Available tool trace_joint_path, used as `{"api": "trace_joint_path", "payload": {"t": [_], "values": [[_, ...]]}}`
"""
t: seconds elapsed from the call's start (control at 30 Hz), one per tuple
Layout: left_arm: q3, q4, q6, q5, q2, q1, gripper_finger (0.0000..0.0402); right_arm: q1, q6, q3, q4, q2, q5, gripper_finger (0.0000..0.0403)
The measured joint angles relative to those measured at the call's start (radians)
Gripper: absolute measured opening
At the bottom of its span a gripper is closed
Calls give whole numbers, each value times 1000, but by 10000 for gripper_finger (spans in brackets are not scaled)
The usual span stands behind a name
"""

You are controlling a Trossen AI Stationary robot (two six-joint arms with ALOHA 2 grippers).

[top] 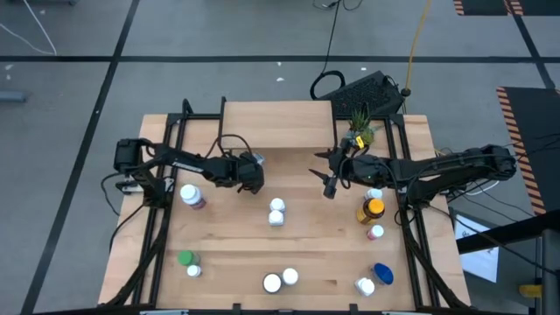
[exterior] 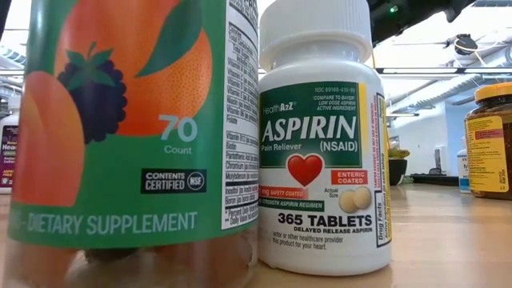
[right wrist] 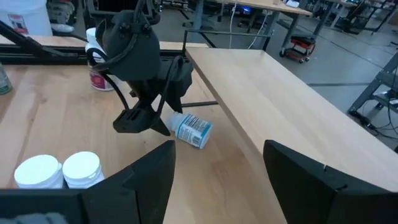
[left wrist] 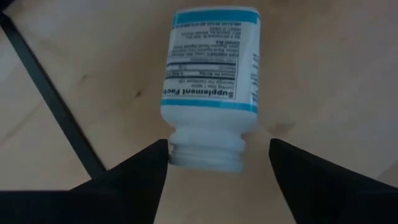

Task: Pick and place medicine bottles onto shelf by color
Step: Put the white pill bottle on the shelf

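The left gripper (top: 254, 178) sits at the shelf's (top: 278, 125) front edge with fingers (left wrist: 134, 180) spread around the cap of a white, blue-banded bottle (left wrist: 211, 81) lying on the worktop (top: 306, 249). The right gripper (top: 330, 185), fingers apart, hovers empty near the shelf's front right corner; other bottles stand across the worktop.

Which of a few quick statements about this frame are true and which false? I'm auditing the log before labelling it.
1. The left gripper is open around a lying white bottle with a teal-banded label. True.
2. That bottle stands upright on the shelf. False: it lies on its side on the tabletop beside the shelf.
3. The right gripper holds an amber bottle. False: it is open and empty; the amber bottle stands on the table.
4. The aspirin bottle has its white cap on. True.
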State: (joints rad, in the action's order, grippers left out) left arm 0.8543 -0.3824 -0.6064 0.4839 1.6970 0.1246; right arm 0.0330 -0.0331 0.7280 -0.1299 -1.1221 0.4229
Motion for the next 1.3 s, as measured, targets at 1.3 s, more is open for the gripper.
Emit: {"api": "trace_joint_path", "payload": {"t": [1.3], "values": [[0,-58,25,-192,-377,-195,174,56,-473,0,-316,-235,-136,264]]}}
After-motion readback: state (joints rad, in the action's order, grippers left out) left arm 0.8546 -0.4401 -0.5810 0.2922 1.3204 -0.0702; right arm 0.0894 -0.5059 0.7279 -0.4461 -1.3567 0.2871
